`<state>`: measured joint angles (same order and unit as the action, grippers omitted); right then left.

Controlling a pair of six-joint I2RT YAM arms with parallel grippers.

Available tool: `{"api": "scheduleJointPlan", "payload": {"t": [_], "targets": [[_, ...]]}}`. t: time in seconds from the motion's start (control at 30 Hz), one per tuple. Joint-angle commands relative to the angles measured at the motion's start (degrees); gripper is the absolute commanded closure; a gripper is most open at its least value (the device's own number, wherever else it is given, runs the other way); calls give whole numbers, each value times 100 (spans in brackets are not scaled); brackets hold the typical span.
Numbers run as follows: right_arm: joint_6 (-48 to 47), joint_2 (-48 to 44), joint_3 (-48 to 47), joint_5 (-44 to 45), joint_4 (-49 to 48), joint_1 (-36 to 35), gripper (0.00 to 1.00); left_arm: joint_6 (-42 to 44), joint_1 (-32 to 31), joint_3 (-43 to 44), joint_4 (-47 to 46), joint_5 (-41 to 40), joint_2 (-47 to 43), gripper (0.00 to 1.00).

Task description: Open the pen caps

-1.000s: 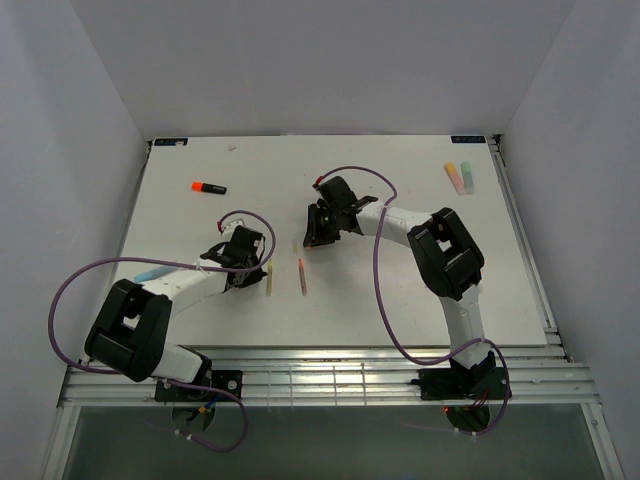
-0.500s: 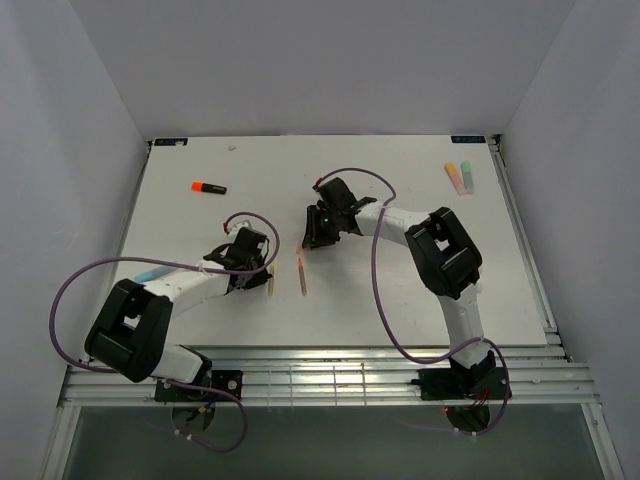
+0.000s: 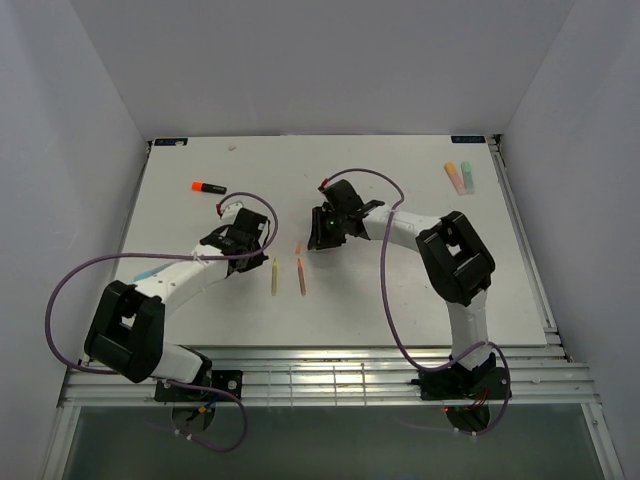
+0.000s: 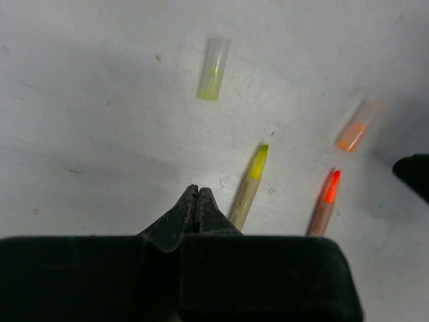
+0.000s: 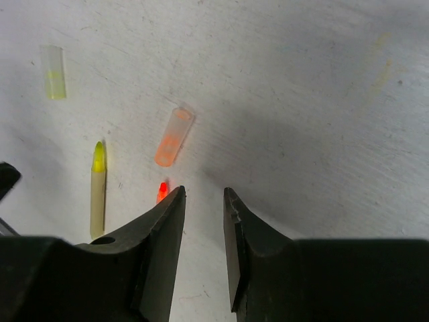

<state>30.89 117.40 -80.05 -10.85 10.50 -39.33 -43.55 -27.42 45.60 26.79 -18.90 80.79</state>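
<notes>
Lying loose on the tabletop (image 3: 280, 170): yellow cap (image 4: 214, 69), orange cap (image 4: 355, 133), each beyond the tips of uncapped yellow pen (image 4: 249, 188) and orange pen (image 4: 324, 201); left end effector (image 4: 198, 194) is hovering pinched together, gripping nothing; right end effector (image 5: 202, 201) is hovering slightly parted, empty, near orange cap

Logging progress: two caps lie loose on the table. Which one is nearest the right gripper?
The orange cap, just ahead of the right gripper; the yellow cap lies farther off, at the upper left of the right wrist view.
</notes>
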Motion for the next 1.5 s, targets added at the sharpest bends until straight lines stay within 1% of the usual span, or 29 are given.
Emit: {"api": "scheduleJointPlan", "payload": {"t": [0.0,0.1,0.13,0.17,0.2,0.33,0.43,0.6,0.9,1.0,1.17,1.3,1.33,1.4,1.47], "targets": [[-154,-481,129,83,-92,48,64,118,341,755,423,-720,-82,100],[-198,-630,279,66,-92,92,64,408,719,1168,459,-791,208,100],[-215,-675,314,40,-101,110,64,504,1025,1283,477,-730,339,100],[-242,-719,367,39,-127,110,64,592,1176,1397,494,-651,488,100],[-259,-797,446,31,-145,119,64,698,1439,1599,573,-607,777,100],[-303,-991,674,-31,-224,215,64,936,1687,1706,275,-449,1175,100],[-312,-1123,841,-101,-329,303,64,901,1696,1663,169,-177,1447,100],[-321,-1202,947,-171,-435,400,65,875,1679,1294,-287,474,1562,100],[-242,-1264,1185,-242,-611,444,66,813,1591,1021,-314,510,1527,100],[-215,-1264,1229,-295,-698,444,66,883,1547,915,-455,527,1457,100],[-207,-1255,1290,-295,-716,435,67,971,1512,801,-692,869,1378,100],[-215,-1229,1316,-260,-725,435,67,997,1223,853,-903,1063,860,100],[-207,-1211,1308,-277,-725,444,67,1041,1161,897,-929,1081,607,100],[-189,-1211,1343,-312,-795,435,67,1076,1099,1020,-973,1300,394,100],[-136,-1220,1360,-356,-839,444,68,1103,1081,1117,-878,1301,122,100]]}}
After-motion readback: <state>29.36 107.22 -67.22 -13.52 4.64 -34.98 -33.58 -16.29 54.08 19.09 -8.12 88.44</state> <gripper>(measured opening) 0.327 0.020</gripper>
